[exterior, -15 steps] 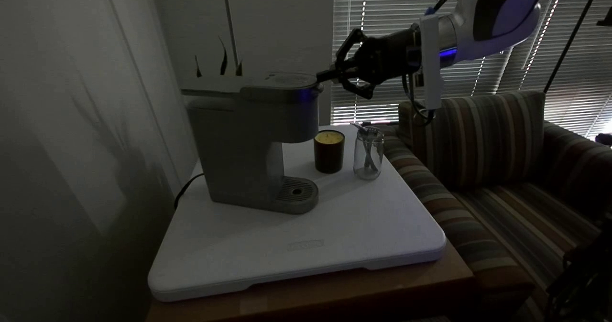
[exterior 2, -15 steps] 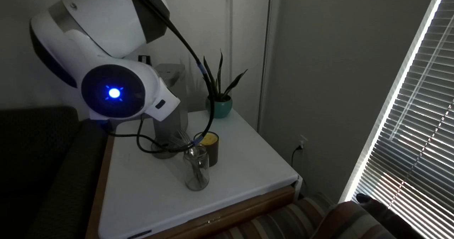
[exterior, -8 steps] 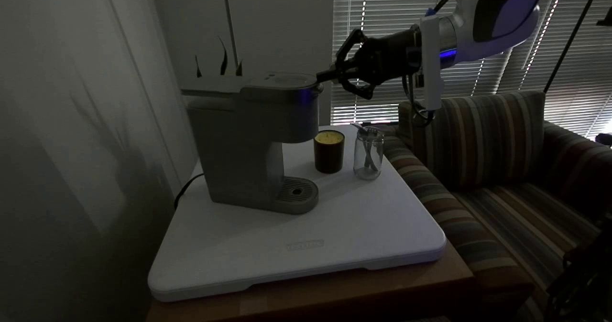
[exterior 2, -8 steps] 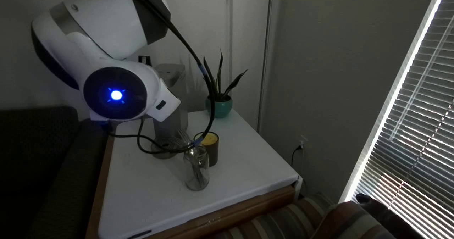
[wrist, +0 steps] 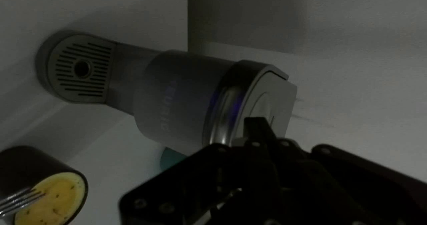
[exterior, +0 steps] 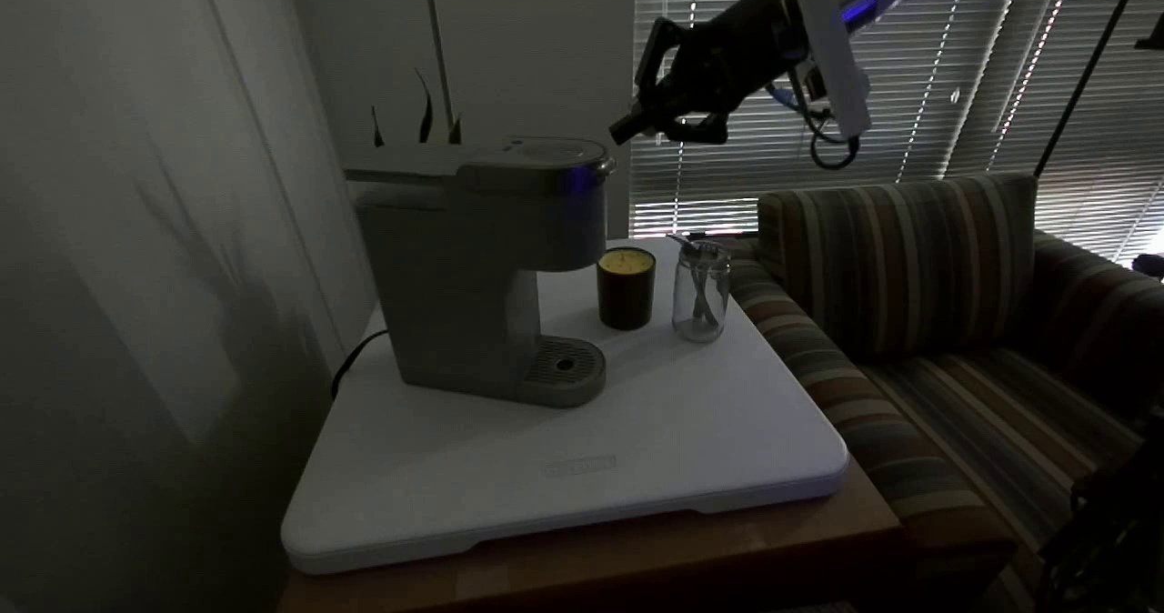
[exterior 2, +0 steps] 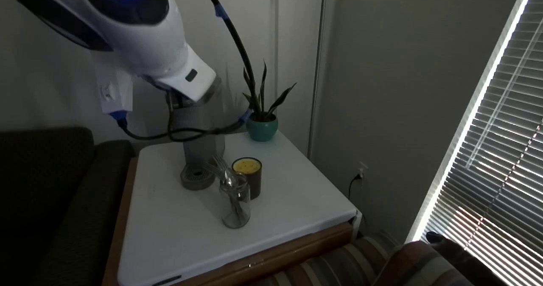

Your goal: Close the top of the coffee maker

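The jaws are pressed together and slant down, just above the front of the coffee maker (exterior: pixel 455 276), apart from it. Its grey top (exterior: pixel 546 151) is down and lies flat. In an exterior view, the big arm (exterior 2: pixel 155 44) covers most of the jaws and the top. In the wrist view, the jaws hide part of the top, and a dark cup (wrist: pixel 36 175) is cut off. A glass jar (exterior: pixel 701 308) holding forks (exterior 2: pixel 220 163) stands near the cup on the white desk (exterior: pixel 682 431). Just beside the desk is a striped chair (exterior: pixel 928 304), with window blinds (exterior: pixel 909 122) behind. It is dim, so small parts are hard to see.
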`<state>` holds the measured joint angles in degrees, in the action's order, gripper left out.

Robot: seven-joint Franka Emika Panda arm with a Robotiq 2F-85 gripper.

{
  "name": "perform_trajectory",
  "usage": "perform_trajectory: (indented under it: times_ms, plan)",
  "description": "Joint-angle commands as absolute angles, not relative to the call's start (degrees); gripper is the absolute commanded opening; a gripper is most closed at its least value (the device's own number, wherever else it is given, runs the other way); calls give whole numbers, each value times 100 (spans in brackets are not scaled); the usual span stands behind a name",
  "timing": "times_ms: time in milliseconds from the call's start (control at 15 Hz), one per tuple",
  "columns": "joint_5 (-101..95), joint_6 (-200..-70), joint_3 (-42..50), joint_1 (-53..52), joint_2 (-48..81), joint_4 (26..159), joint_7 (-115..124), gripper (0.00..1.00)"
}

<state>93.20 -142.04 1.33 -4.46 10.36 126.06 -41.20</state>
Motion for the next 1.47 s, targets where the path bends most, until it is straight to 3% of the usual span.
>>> perform_trajectory:
  times_ms: [0, 267, 533, 867, 933, 1000, 1400]
  plan:
    - [7674, -15023, -1, -716, 701, 12560, -2935, 0]
    - [5512, -15148, 561, -1516, 618, 12662, -1382, 0]
    - [3349, -14670, 1787, -2525, 719, 12473, 93, 0]
    - [625, -12872, 2969, -3396, 667, 11450, 1627, 0]
    - [164, -12437, 2837, -3335, 520, 11313, 1770, 0]
    - [-222, -11988, 1755, -2335, 456, 11065, 1777, 0]
    - [-658, -10380, 391, -1360, 496, 9995, 1080, 0]
